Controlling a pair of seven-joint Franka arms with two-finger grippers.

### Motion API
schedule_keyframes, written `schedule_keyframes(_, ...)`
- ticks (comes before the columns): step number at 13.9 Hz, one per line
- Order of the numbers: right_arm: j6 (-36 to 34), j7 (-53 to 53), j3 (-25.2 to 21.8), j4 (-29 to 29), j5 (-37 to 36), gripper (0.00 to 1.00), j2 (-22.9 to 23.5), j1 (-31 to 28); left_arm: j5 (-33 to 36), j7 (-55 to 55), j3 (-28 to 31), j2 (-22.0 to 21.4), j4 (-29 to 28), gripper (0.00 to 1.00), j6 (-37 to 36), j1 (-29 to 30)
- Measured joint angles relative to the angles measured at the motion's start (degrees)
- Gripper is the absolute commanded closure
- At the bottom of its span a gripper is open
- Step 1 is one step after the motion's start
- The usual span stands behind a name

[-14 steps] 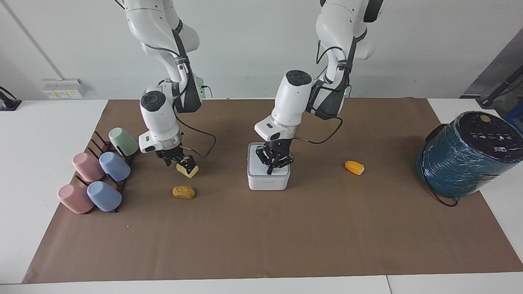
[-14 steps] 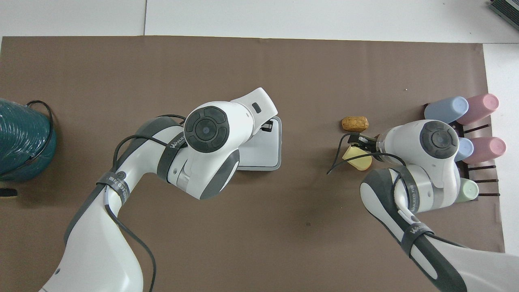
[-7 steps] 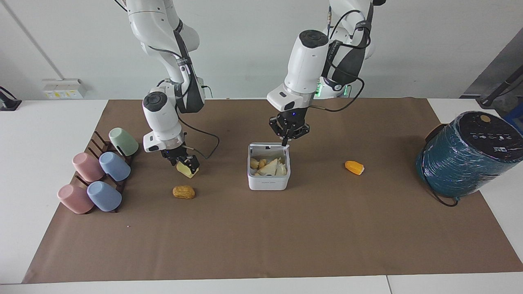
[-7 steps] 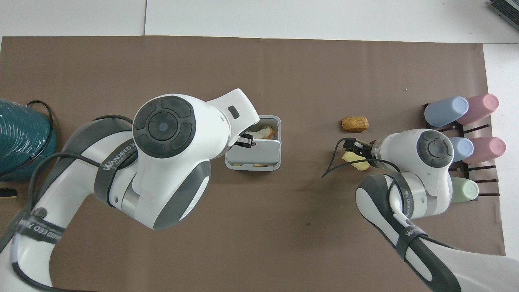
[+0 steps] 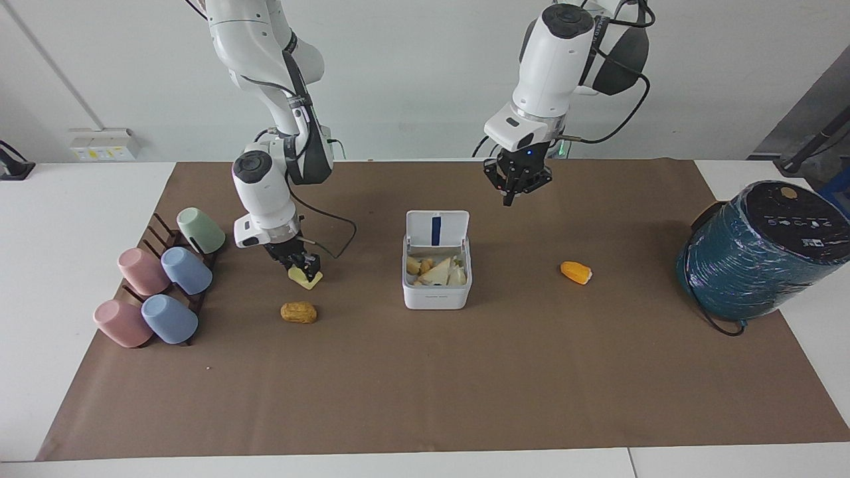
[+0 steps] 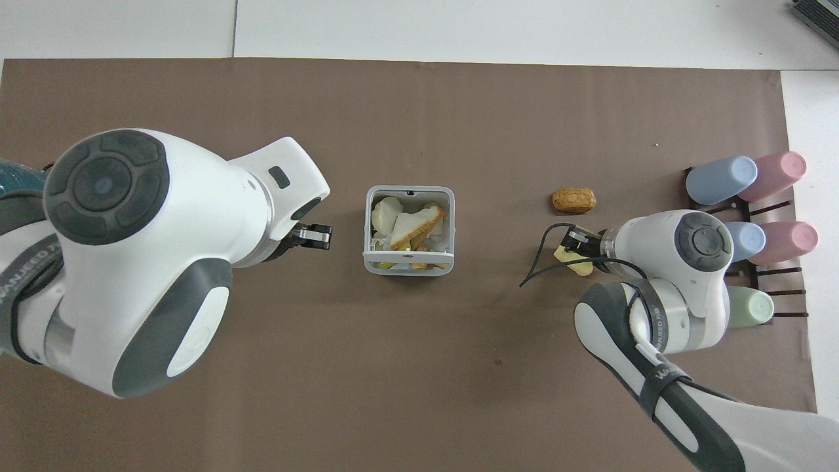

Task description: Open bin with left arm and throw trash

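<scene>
Lid [image 5: 437, 229] stands upright on the bin [image 5: 436, 297], which sits open mid-mat with food scraps [image 5: 435, 272] inside. Clock directions are read on the facing view, from the bin. The left gripper [image 5: 509, 198] hangs in the air over bare mat at 1 o'clock, its fingertips pinched together on nothing. At 9 o'clock the right gripper [image 5: 305, 271] is down at the mat, its jaws narrowed onto the yellow block [image 5: 309, 281] and gripping it. The crumbed lump [image 5: 298, 312] lies on the mat at 6 o'clock of that block, close by but apart. The orange piece [image 5: 576, 272] lies alone at 3 o'clock. Farther out at 9 o'clock are pastel cups [image 5: 166, 279] on a rack, and at 3 o'clock a teal cylinder [image 5: 757, 259].
</scene>
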Motion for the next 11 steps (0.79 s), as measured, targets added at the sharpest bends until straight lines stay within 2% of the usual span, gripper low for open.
schedule_keyframes(1,0.00,0.00,-0.03,0.01,0.27,1.00,-0.07,0.00,0.00,2.08,0.04,0.00,-0.19,0.00,0.00,1.49)
schedule_keyframes(5,-1.25,-0.01,0.01,0.57,0.35,1.00,-0.25,0.00,0.00,12.29,0.23,-0.01,-0.79,0.00,0.05,8.14)
schedule_keyframes(8,-11.69,-0.01,0.10,6.87,0.86,1.00,-1.80,0.07,0.00,13.28,0.28,-0.01,-1.37,0.00,0.05,11.31)
schedule_keyframes(11,-24.66,-0.02,0.40,17.98,5.22,1.00,-4.71,0.24,0.00,13.28,0.25,-0.15,-2.94,0.00,2.13,13.78)
